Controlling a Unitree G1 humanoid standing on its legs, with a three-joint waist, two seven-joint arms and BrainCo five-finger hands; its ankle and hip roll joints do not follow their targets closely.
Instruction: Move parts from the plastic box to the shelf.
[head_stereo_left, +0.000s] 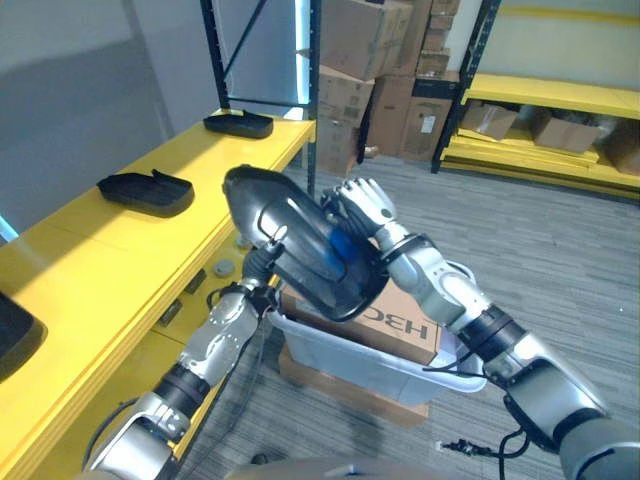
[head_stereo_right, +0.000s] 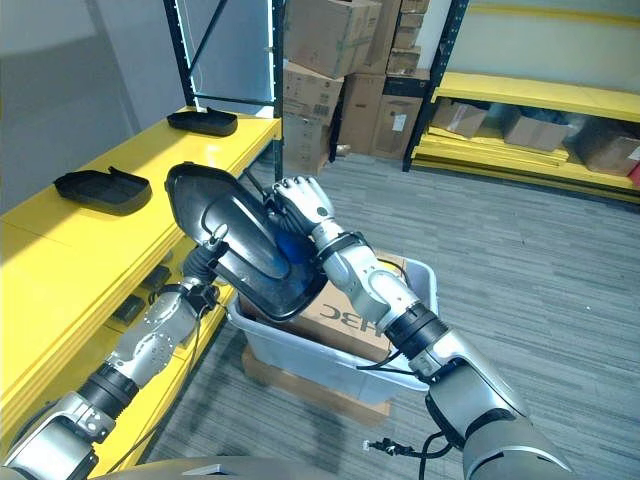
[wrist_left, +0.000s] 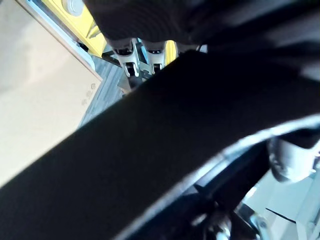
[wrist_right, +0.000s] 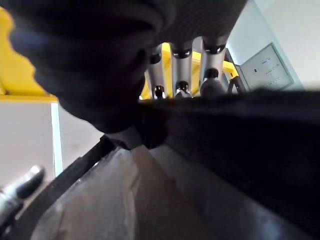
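A large black moulded part (head_stereo_left: 290, 240) hangs tilted in the air between my two hands, above the near left corner of the clear plastic box (head_stereo_left: 380, 375) and beside the yellow shelf (head_stereo_left: 100, 260). My left hand (head_stereo_left: 262, 268) is starting to close on its lower edge from below, the thumb against the part's face. At the far rim my right hand (head_stereo_left: 365, 205) is curled over the edge; its fingers (wrist_right: 182, 70) lie along that rim in the right wrist view. Something blue (head_stereo_left: 343, 248) shows inside the part's hollow. Black part (wrist_left: 175, 150) surface sits close before the left wrist camera.
Two black parts (head_stereo_left: 146, 192) (head_stereo_left: 238, 123) lie on the shelf top, and another (head_stereo_left: 15, 335) sits at the left edge. A cardboard box (head_stereo_left: 400, 325) sits in the plastic box, which rests on flat cardboard (head_stereo_left: 340, 390). Stacked cartons (head_stereo_left: 370, 70) and yellow racking (head_stereo_left: 560, 120) stand behind.
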